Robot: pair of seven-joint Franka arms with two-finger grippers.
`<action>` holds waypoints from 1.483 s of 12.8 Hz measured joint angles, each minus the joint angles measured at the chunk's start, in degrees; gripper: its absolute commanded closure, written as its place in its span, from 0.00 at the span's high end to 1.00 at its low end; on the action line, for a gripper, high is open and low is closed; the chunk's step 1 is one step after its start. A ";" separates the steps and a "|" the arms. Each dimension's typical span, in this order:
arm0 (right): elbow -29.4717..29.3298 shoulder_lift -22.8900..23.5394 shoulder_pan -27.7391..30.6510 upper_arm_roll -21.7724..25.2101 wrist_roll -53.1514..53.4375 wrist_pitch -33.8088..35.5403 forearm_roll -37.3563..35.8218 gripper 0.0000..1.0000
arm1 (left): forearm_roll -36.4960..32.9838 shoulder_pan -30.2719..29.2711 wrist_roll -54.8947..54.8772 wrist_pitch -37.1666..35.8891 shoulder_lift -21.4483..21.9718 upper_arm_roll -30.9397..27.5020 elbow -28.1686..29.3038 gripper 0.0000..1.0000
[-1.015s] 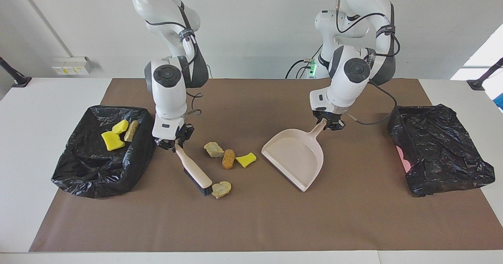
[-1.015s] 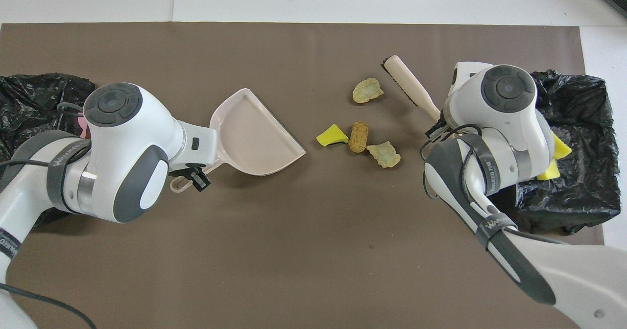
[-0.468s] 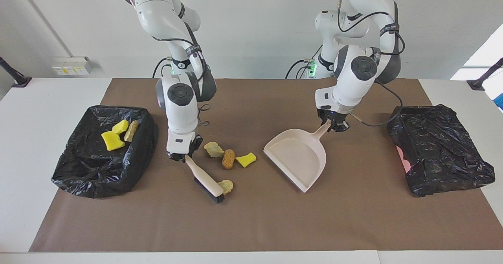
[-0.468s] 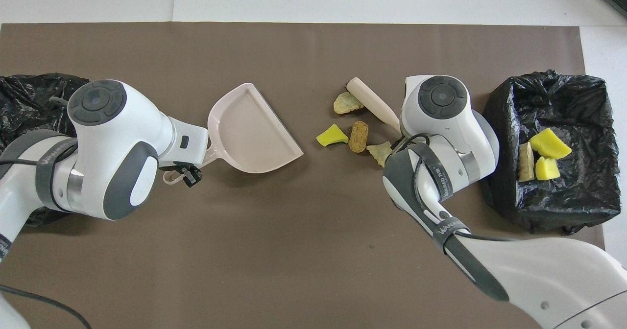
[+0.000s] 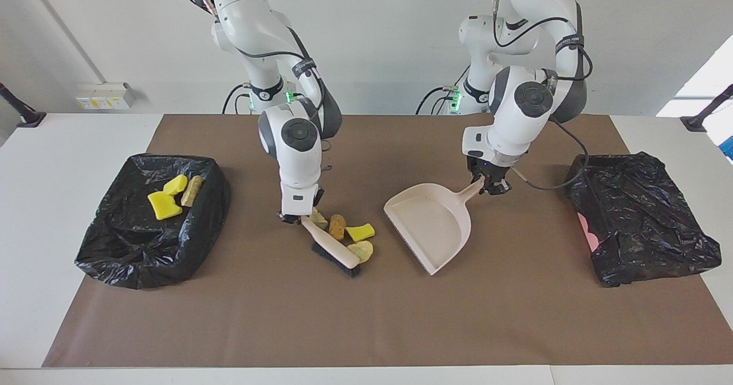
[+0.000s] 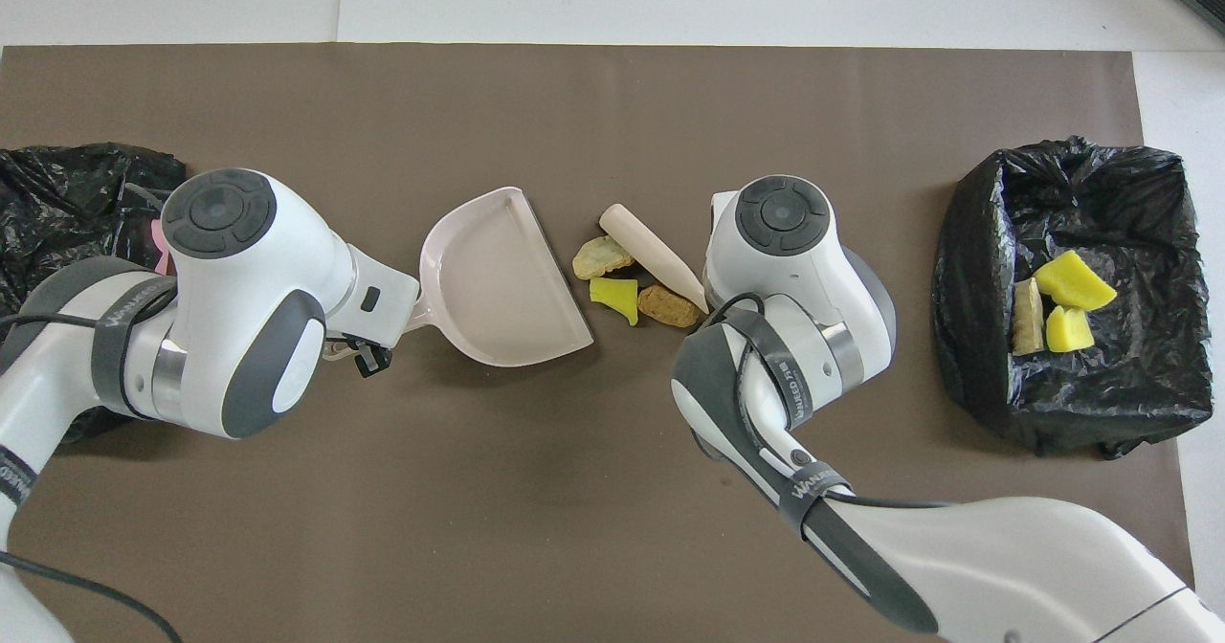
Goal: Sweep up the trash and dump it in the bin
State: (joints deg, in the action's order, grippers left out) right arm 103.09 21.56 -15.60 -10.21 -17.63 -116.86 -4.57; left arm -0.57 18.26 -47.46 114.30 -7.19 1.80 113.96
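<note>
While the right gripper (image 5: 296,217) stays clamped on the handle of the hand brush (image 5: 334,251), it has carried the brush toward the left arm's end of the table during the last second, and the four loose scraps, which lay spread out on the brown mat (image 5: 366,327) before, are now pushed together into one tight cluster. The left gripper (image 5: 491,185), closed on the handle of the pink dustpan (image 5: 428,227), has turned the pan a little so that its open edge faces the cluster more directly. The yellow sponge piece (image 5: 361,232) and the pale crusty lump (image 5: 362,250) now lie near this edge, with the brown bread-like piece (image 5: 337,227) and another tan lump (image 5: 318,219) just beside them, against the brush. I judge that one more short stroke would bring them into the pan. Three other scraps already rest in the black-lined bin (image 5: 150,253) at the right arm's end: two yellow sponge pieces (image 5: 165,199) and a tan stick-like piece (image 5: 191,191). The sponge looks soft and angular, the lumps rough and irregular; the dustpan is smooth, rigid plastic with a flat floor, and the bin liner is thin, crinkled and glossy. A second black bag (image 5: 641,224) lies at the left arm's end.
</note>
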 measured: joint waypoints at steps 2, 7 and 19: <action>0.06 -0.39 -0.50 -0.44 0.41 1.44 1.78 0.00 | -0.21 0.79 0.00 1.00 0.02 0.12 1.20 0.00; 0.21 -0.73 -0.73 -7.08 7.75 1.82 9.53 0.00 | -0.28 2.51 0.52 3.89 1.22 0.18 4.59 0.00; -0.39 -8.80 16.61 -7.34 13.04 13.95 2.77 0.00 | -0.28 2.57 1.51 4.14 1.33 0.21 4.87 0.00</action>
State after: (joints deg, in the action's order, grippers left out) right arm 102.69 12.77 1.01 -17.55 -4.59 -102.92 -1.80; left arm -0.85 20.82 -45.96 118.44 -5.87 2.01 118.84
